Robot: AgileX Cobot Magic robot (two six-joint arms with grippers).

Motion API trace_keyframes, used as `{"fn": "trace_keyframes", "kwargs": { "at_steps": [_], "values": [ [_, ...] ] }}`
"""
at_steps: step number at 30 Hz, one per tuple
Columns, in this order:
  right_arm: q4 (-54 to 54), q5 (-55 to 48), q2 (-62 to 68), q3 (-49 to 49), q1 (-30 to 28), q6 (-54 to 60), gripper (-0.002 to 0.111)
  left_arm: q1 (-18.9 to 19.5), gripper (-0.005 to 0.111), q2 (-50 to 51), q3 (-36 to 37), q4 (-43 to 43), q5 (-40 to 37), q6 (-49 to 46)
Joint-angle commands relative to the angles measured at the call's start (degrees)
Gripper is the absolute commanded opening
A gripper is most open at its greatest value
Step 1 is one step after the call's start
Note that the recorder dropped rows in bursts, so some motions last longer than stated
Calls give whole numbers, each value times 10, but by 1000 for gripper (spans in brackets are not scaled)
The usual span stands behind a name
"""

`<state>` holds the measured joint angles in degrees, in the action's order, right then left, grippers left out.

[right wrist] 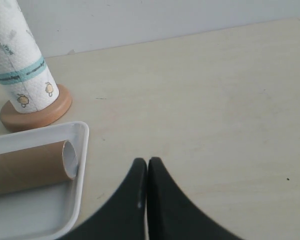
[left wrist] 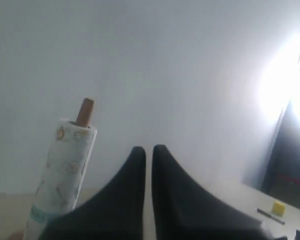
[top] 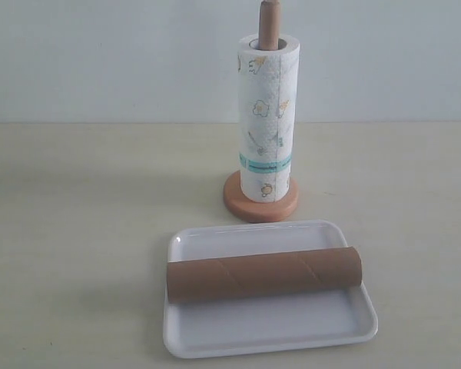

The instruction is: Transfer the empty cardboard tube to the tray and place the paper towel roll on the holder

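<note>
Two task items, and I judge both already placed. Exterior view: the empty cardboard tube (top: 265,273) lies on its side in the tray (top: 269,334), with its long axis running left to right along the tray's length, slightly tilted, and its ends close to the short rims. The paper towel roll (top: 266,115) stands upright, threaded over the pole of the holder (top: 269,23). The pole tip shows above the core and the roll's foot sits down on the disc base. The holder stands on the table (top: 77,231) just behind the tray. Neither arm shows in this view. Left wrist view: the left gripper (left wrist: 148,150) has its two black fingers drawn together with only a thin slit between them, and nothing is in them. It is raised, facing the wall. The roll on its pole lies ahead and off to one side, not in line with the fingers. Right wrist view: the right gripper (right wrist: 147,162) is closed tip to tip and empty, hanging over bare table. The tube's open end and a tray corner lie off to one side, apart from the fingertips, and the tube's axis runs away sideways rather than across them. Judgement: the right arm is nearer the tube and the left arm nearer the roll, but I see nothing that calls for a grasp. Any coming move turns only on both sets of fingers being clear of the tray and pole.
</note>
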<state>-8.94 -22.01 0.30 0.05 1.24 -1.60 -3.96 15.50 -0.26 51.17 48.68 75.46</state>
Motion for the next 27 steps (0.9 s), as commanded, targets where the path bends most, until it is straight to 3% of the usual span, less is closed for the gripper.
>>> {"fn": "trace_keyframes", "kwargs": {
  "at_steps": [1,5,10,13,18,21,27],
  "values": [
    [3,5,-3,-1,-1,3,0,1,4,-44,3,-70,-11,50],
    [3,5,-3,-1,-1,3,0,1,4,-46,3,-145,-15,144],
    [3,5,-3,-1,-1,3,0,1,4,-46,3,-203,-57,334],
    [3,5,-3,-1,-1,3,0,1,4,-47,3,-209,-68,368],
    [3,5,-3,-1,-1,3,0,1,4,-91,3,-201,-68,345],
    [3,5,-3,-1,-1,3,0,1,4,-112,3,-234,-68,252],
    [3,5,-3,-1,-1,3,0,1,4,-155,3,-314,-77,-211]
  ]
}}
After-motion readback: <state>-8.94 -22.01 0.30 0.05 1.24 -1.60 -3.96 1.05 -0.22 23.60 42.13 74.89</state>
